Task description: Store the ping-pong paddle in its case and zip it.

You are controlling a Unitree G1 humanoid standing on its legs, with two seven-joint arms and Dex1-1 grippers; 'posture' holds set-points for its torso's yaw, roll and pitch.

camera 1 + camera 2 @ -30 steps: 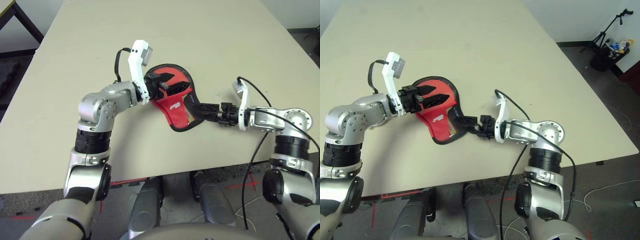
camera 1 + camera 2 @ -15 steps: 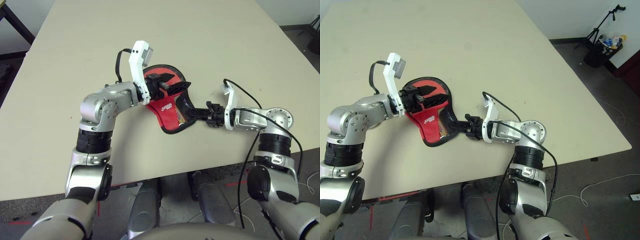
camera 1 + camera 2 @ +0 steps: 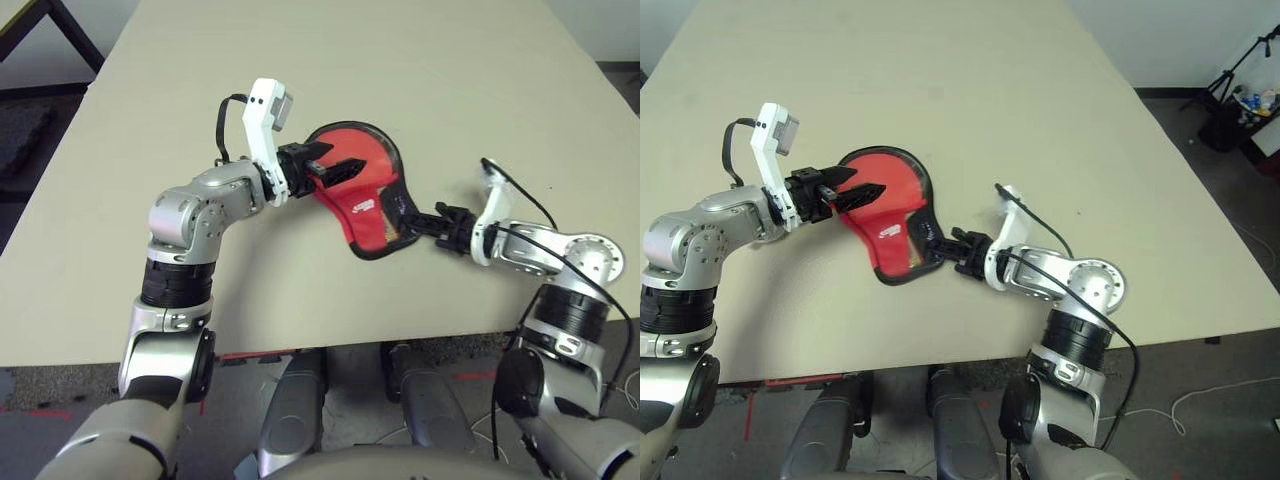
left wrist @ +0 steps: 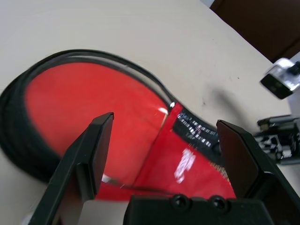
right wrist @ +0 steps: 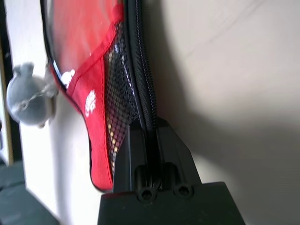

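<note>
- Case (image 3: 362, 195) lies flat on your table (image 3: 450, 70), under and between your left gripper's (image 3: 335, 168) spread fingers.
- Your right gripper (image 3: 418, 222) fingers are pressed together, pinching the case's zipper edge (image 5: 143, 101).

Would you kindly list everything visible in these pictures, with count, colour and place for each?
case: one, red panel under clear plastic, black zipper edging, mesh pocket; lying flat near the middle of the table, between the two arms.
table: one, beige; carries the case.
floor: grey, around the table, with loose cables to the right.
tripod with dark gear: one, black; on the floor at the far right.
left pincer: one, black fingers on a silver arm; open, above the case's round end.
right pincer: one, black fingers on a silver arm; shut on the case's zipper edging at its narrow end.
</note>
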